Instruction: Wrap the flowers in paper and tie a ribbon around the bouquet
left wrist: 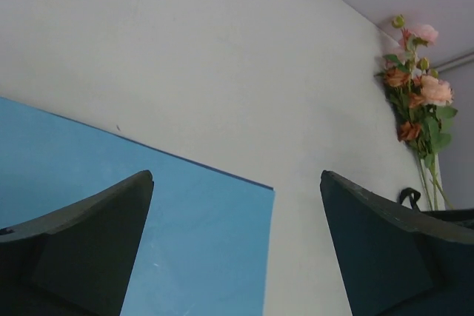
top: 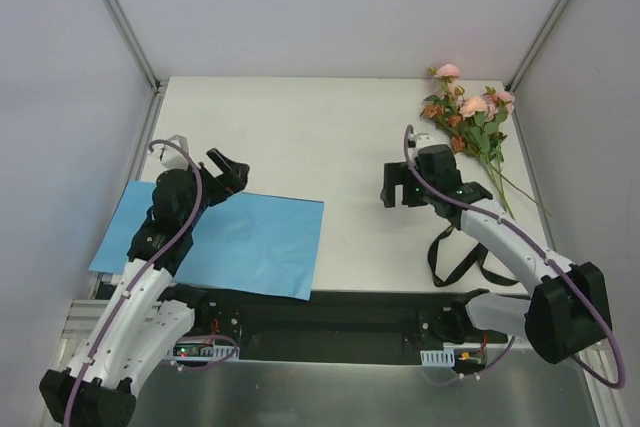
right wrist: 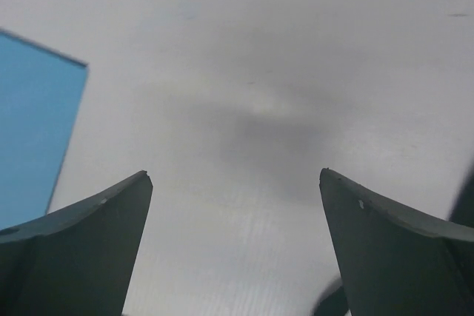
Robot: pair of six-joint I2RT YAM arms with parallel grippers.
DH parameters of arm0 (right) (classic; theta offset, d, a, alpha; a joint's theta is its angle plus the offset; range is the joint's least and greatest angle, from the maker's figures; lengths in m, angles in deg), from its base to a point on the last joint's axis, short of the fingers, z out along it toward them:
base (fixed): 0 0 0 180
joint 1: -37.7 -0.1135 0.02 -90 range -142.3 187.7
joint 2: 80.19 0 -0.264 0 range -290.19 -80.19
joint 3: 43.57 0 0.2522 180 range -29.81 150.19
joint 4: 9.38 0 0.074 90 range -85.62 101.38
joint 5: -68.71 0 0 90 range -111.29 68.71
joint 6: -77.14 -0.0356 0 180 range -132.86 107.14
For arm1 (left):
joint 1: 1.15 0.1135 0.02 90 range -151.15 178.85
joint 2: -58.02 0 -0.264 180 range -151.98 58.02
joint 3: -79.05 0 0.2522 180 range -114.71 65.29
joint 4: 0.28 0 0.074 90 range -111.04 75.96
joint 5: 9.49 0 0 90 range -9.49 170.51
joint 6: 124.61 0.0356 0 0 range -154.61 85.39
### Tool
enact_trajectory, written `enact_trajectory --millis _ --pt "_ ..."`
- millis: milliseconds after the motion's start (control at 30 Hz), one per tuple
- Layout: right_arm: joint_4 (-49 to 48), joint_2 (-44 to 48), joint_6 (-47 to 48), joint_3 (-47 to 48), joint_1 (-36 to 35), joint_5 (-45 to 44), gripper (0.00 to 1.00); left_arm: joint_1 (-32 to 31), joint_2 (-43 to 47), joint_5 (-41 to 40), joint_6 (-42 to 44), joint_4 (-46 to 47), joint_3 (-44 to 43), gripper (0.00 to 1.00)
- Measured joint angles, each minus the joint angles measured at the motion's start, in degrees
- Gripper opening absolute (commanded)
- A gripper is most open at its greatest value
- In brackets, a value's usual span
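Your paper [top: 225, 237] lies flat, light blue face up, in the lower left of the overhead view. Its left edge runs past the left edge of the desk [top: 320, 127]. That overhang looks handy, since a claw could get under the sheet there. The sheet being spread open suggests it is meant as the bed for the flowers, so nothing has been wrapped yet.

The flowers [top: 470, 117] lie in the upper right corner of that view, well apart from the paper. Their blooms point to the far corner and their thin stems trail down toward the right arm. The stems are the easier end for you to pinch, and they face the arm that sits nearest them.

The ribbon [top: 431, 259] lies in loose black loops in the lower right, partly under the right arm's forearm. It sits out of the way, which fits its being the last thing needed.

Your left claw [top: 230, 169] hovers above the far edge of the paper, spread as wide as it goes and holding nothing. Its wrist view shows the blue sheet beneath the left finger and bare desk beyond.

Your right claw [top: 388, 187] hangs over the bare middle of the desk, equally wide open and empty, between the paper and the flowers. I judge this to be the start: the sheet needs handling first, before the flowers.
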Motion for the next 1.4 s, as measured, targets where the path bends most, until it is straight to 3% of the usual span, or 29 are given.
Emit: enact_trajectory --millis 33,67,167,300,367,400,433,633,867,1167,1400 --pt "0.09 -0.33 0.33 0.39 -2.47 1.95 1.0 0.0 -0.63 1.7 -1.33 -0.94 0.07 0.83" --pt "0.2 -1.18 0.76 1.2 -4.79 3.74 1.0 0.0 -1.84 4.04 -2.64 -1.97 0.07 0.67" --pt "0.31 -6.45 2.89 5.7 -11.72 8.11 1.0 0.0 -6.84 9.33 -5.95 -3.85 0.7 0.48" --pt "0.87 -19.98 5.11 18.84 -18.75 13.77 1.0 0.0 -14.47 14.97 -9.97 -5.49 4.22 0.34" --pt "0.57 -25.49 5.77 23.85 -20.35 16.28 1.0 -0.02 -17.62 16.57 -11.23 -6.6 5.75 0.18" --pt "0.98 -28.7 6.08 26.86 -21.09 18.38 0.98 -0.09 -19.71 17.18 -11.93 -7.1 6.32 0.05" --pt "1.09 -31.45 6.23 29.31 -21.55 20.06 0.98 -0.15 -21.75 17.84 -12.74 -7.39 6.62 0.0" --pt "3.63 -43.47 7.1 39.23 -21.77 26.45 0.96 -1.18 -30.91 19.21 -14.73 -7.45 6.91 0.0" --pt "6.97 -52.28 9.27 45.97 -21.38 28.74 0.87 -1.66 -32.44 17.16 -17.53 -6.91 8.63 0.0" --pt "7.89 -55.76 11.17 47.39 -20.79 31.12 0.82 -1.68 -35.45 17.62 -19.74 -3.58 8.44 0.0" --pt "7.85 -55.87 11.43 47.5 -20.48 31.82 0.87 -1.68 -36.52 17.75 -20.35 -2.08 8.33 0.0"
